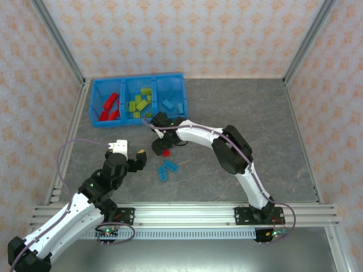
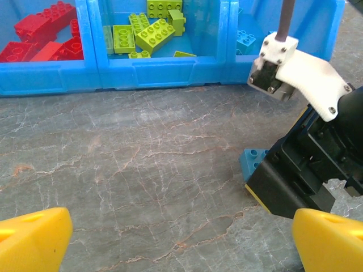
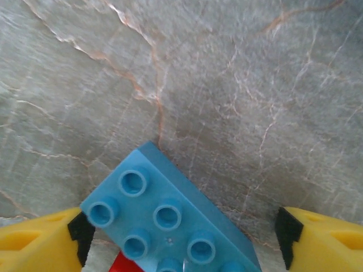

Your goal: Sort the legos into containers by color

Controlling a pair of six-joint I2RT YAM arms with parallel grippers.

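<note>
At six o'clock from the bin (image 2: 159, 72), my right gripper (image 3: 180, 228), spread wide, straddles a blue brick (image 3: 164, 218); my left gripper (image 2: 181, 238) gapes empty.

Grey marbled table (image 1: 289, 124), patterned walls (image 1: 198, 34)

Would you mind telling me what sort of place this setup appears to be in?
Probably a robot lab test cell, not a home: patterned wall panels in metal framing box in a grey stone-look tabletop, fronted by an aluminium mounting rail.
</note>
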